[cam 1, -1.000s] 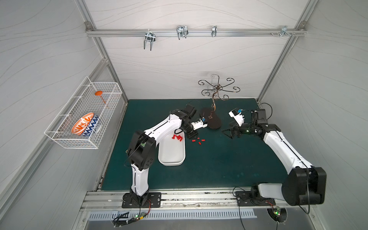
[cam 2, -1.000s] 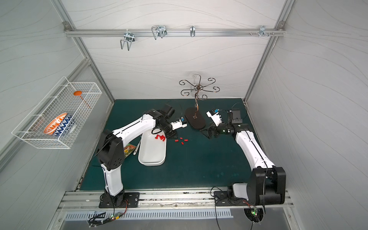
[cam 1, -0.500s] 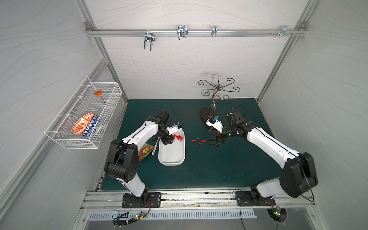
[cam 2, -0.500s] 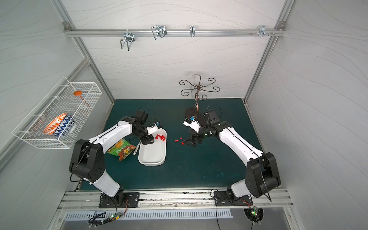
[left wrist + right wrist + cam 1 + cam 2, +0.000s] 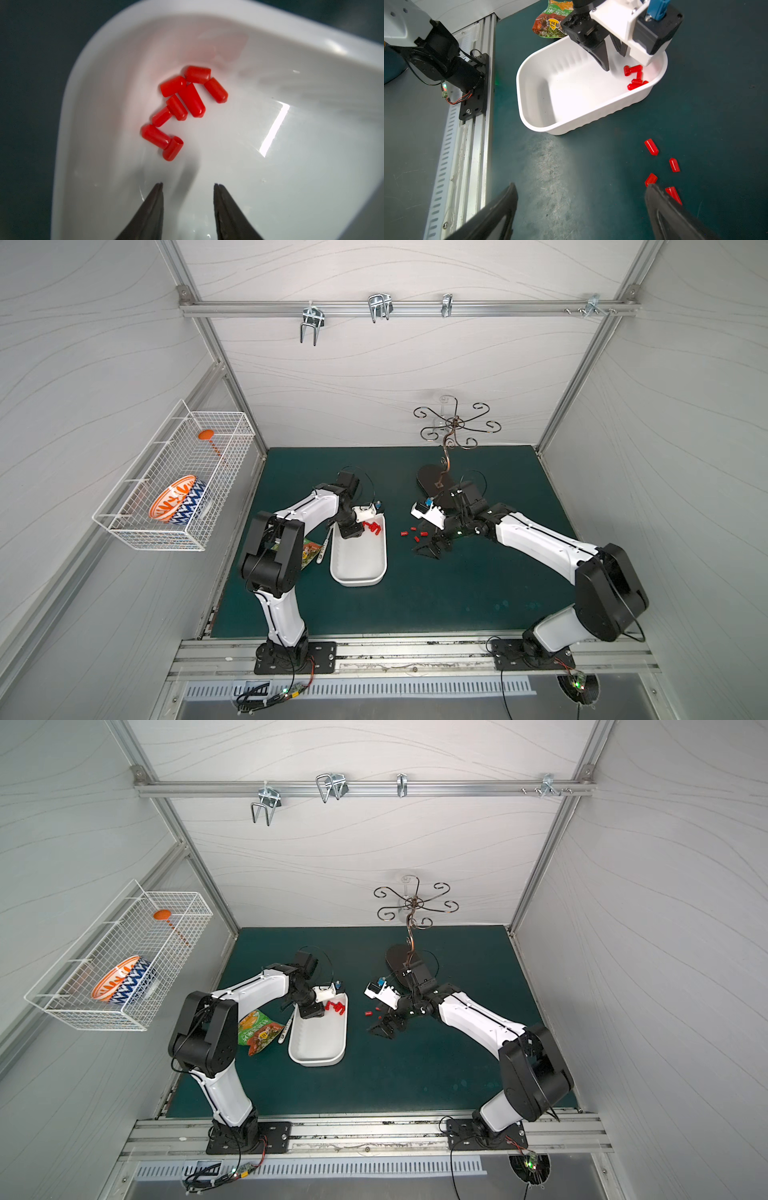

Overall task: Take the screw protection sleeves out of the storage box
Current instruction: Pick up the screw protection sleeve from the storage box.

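Observation:
The storage box [image 5: 357,581] is a shallow white tray on the green mat, seen in both top views [image 5: 316,1061]. Several red screw protection sleeves [image 5: 187,99] lie clustered in one of its corners [image 5: 635,76]. My left gripper [image 5: 188,185] hangs inside the box a short way from the cluster, jaws open a moderate gap with nothing between them. Several more sleeves [image 5: 652,147] lie loose on the mat beside the box [image 5: 413,534]. My right gripper [image 5: 580,185] stands wide open and empty low over the mat, one finger next to those loose sleeves.
A snack packet [image 5: 259,1029] and a white pen [image 5: 286,1029] lie left of the box. A curly metal hook stand [image 5: 453,435] on a dark base stands behind the right arm. A wire basket [image 5: 166,489] with a patterned bowl hangs on the left wall.
My left gripper has swung back from the mat right of the box into the box's far end. My right gripper has moved left to the loose sleeves.

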Robot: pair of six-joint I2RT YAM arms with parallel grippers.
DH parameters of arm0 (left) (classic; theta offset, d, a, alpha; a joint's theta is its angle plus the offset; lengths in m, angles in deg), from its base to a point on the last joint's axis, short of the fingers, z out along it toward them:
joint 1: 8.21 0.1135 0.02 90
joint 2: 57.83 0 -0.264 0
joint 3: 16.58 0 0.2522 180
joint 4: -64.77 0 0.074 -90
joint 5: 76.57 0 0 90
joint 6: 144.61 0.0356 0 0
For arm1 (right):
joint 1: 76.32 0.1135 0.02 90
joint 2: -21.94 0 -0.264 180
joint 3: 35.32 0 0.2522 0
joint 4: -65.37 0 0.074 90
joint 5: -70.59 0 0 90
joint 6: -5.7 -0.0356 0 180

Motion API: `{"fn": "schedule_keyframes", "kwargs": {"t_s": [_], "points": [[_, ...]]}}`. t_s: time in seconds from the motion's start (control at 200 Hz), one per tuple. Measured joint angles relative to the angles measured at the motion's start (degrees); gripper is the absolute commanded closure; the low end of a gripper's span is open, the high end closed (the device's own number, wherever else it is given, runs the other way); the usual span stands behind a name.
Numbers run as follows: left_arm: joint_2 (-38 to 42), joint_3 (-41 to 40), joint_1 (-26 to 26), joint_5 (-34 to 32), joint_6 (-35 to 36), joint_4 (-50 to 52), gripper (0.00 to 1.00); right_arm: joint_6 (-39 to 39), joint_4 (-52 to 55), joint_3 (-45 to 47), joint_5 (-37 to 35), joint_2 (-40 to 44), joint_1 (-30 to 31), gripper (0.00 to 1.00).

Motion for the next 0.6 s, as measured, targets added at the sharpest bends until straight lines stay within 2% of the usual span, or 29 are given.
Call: {"fn": "schedule_keyframes", "kwargs": {"t_s": [0.445, 0.6], "points": [[-5.07, 4.57, -0.46, 0.00, 1.03, 0.20, 0.66, -0.39, -0.15, 0.04, 0.39, 0.33, -5.57, 0.01], [-6.38, 4.98, -0.79, 0.00, 1.05, 0.50, 0.75, -0.48, -0.15, 0.04, 0.74, 0.48, -6.03, 0.01]]}}
